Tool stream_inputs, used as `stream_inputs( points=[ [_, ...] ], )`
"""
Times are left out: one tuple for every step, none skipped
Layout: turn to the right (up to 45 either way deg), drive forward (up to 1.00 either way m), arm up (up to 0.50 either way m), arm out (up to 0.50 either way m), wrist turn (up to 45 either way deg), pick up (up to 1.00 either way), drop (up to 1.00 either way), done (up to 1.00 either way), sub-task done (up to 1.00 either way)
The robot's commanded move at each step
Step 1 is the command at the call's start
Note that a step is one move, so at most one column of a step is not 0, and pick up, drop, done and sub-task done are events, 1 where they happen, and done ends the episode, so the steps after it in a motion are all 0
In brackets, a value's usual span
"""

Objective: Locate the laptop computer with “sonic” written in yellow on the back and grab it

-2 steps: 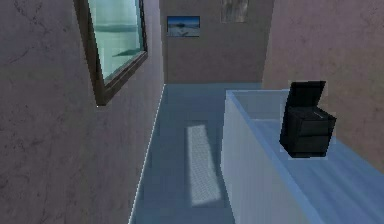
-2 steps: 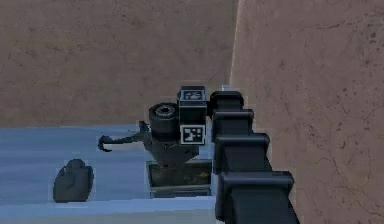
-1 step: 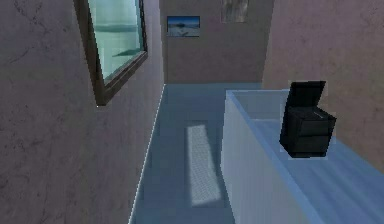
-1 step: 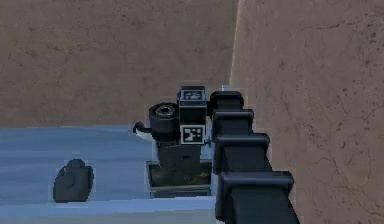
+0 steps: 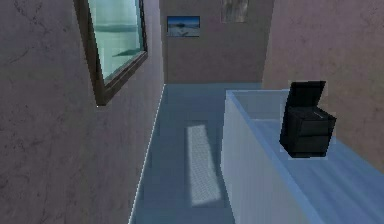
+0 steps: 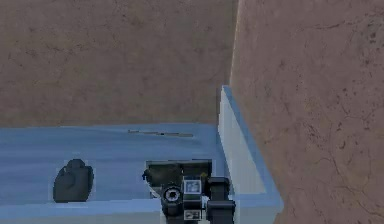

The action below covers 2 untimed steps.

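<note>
Reaching for the laptop, by the look of it, with the arm already out. Standing alongside a pale-blue counter [image 5: 335,185] set against a brownish wall [image 6: 110,60]. Judging the likeliest candidate to be a dark flat-topped thing with a yellow speck, right at the end effector in the arm side view. Cannot confirm it as the laptop: no yellow lettering to be made out. Placing the end effector [image 6: 152,177] low in the arm side view, at the counter's near edge. Cannot tell whether grasping anything, with the dark thing right behind the far end.

Calls next, as a judgement, for staying put and closing on the dark flat-topped thing already at the end effector.

Noting a dark rounded lump [image 6: 73,180] on the counter, well apart from the end effector toward the arm side view's left, and a thin flat strip [image 6: 160,130] farther out near the wall; unable to name either. Facing a framed mirror or window [image 5: 112,45] on the forward view's left wall, with a small picture [image 5: 182,25] on the far wall. Leaving only the narrow floor strip [image 5: 185,150] between that wall and the counter as a lane; risking a scrape of the base along the counter's side.
</note>
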Motion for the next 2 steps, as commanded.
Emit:
stream_inputs(
  points=[
    [0.0, 0.0, -0.32, 0.0, 0.0, 0.0, 0.0, 0.0, 0.0],
    [0.0, 0.0, 0.0, 0.0, 0.0, 1.0, 0.0, 0.0, 0.0]
  ],
)
